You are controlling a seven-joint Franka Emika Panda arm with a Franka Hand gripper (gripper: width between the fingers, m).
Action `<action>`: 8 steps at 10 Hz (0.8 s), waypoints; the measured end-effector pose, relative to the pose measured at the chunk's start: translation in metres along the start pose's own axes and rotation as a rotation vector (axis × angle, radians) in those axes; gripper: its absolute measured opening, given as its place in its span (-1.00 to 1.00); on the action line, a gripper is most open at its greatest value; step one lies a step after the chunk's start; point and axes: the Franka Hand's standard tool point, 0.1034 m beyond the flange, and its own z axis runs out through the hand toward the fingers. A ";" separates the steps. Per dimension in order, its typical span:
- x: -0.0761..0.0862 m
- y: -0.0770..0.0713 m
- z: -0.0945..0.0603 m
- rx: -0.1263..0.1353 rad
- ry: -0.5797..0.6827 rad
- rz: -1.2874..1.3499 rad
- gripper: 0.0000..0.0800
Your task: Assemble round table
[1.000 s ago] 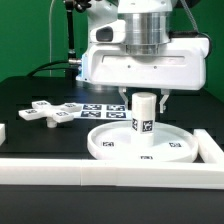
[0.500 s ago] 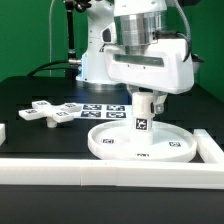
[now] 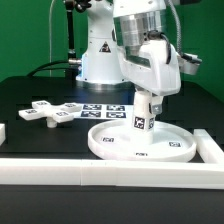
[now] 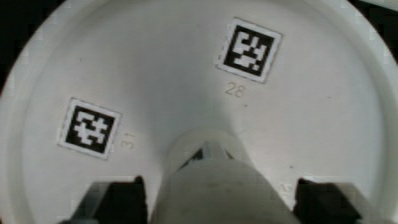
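Observation:
The large round rimmed disc (image 3: 110, 143) lies flat on the black table. The short thick cylinder (image 3: 143, 115) stands upright at its centre. My gripper (image 3: 143, 97) comes down from above and is shut on the cylinder's upper part. In the wrist view the cylinder (image 4: 228, 180) rises between my two dark fingers (image 4: 121, 203), above the disc (image 4: 160, 70) and two of its tags. The cross-shaped piece (image 3: 50, 112) lies loose on the table toward the exterior view's left.
The marker board (image 3: 103, 110) lies behind the disc. White border rails run along the front (image 3: 90, 172), at the exterior view's right (image 3: 211, 148) and left (image 3: 3, 132). The arm's white base (image 3: 98, 58) stands behind.
The gripper and wrist have turned about the vertical axis while staying on the cylinder. The disc has turned slightly, and the cross-shaped piece has not moved.

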 end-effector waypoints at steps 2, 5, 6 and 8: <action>-0.001 0.000 0.000 -0.001 0.000 -0.072 0.51; 0.003 -0.006 -0.004 0.007 0.002 -0.323 0.62; 0.002 -0.006 -0.003 0.007 0.003 -0.392 0.62; 0.002 -0.006 -0.003 0.006 0.003 -0.530 0.62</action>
